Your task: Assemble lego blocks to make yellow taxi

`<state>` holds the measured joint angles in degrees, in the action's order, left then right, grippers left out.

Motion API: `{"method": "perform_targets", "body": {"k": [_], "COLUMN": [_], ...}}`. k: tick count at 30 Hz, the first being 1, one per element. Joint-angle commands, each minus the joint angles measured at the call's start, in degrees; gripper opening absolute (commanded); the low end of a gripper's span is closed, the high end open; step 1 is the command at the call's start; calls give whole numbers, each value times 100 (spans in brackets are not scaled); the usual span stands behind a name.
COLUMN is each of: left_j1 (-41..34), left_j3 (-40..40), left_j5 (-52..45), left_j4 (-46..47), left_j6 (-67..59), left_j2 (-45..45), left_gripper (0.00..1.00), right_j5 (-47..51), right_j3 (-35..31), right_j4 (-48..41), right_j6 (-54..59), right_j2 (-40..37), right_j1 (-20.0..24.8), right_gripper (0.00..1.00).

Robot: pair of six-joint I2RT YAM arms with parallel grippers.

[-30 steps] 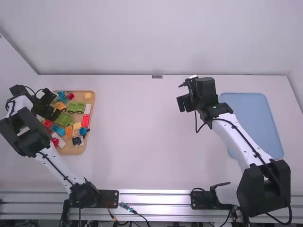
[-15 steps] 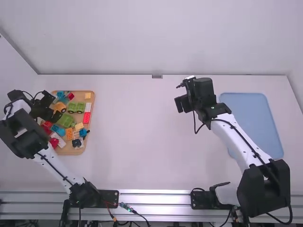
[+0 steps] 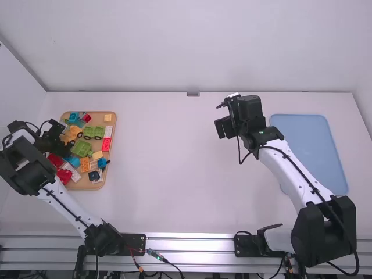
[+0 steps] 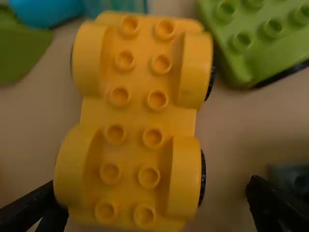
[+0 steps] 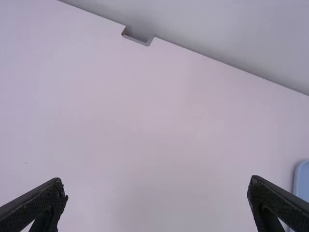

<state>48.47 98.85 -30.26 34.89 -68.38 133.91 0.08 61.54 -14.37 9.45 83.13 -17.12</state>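
Spread wide and empty, the left gripper hangs off-centre over the yellow base, where a descending finger could catch the fender; the right gripper gapes empty.

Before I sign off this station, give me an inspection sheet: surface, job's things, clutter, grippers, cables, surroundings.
Surface: white table, with a blue mat or tray at the right.
Job's things: yellow wheeled base on the wooden tray.
Clutter: green wheeled base, red brick and other mixed bricks crowd that tray.
Grippers: left open, fingers flanking the yellow base; right open above the table.
Cables: black cable along the right arm; more by both arm bases.
Surroundings: pale wall behind, metal rail in front.
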Motion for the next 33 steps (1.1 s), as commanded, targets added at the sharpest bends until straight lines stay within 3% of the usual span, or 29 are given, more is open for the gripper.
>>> {"method": "perform_targets", "body": {"k": [1, 9, 13, 21, 26, 27, 29, 33], "left_j1": [-83, -76, -76, -87, -83, -98, -122, -122], "left_j3": [103, 101, -52, -312, -297, -293, -253, -102], "left_j5": [25, 64, -34, 29, -65, -78, -23, -32], "left_j4": [-5, -134, -647, -897, -868, -866, -870, -748], "left_j6": [-63, -35, 442, 448, 474, 507, 767, 927], "left_j2": [109, 109, 109, 109, 109, 109, 107, 107], "left_gripper": [94, 81, 65, 63, 47, 45, 55, 51], "right_j5": [-2, -2, 0, 0, -4, -2, -2, -2], "right_j3": [151, 151, 151, 151, 151, 151, 151, 151], "right_j4": [-7, -7, -7, -4, -9, -9, -7, -9], "right_j6": [-20, -17, -20, -20, -20, -20, -20, -20], "right_j2": [23, 23, 23, 23, 23, 23, 23, 23], "right_j1": [-9, -7, -17, 9, 24, 24, 24, 26], "right_gripper": [99, 99, 99, 99, 99, 99, 99, 99]}}
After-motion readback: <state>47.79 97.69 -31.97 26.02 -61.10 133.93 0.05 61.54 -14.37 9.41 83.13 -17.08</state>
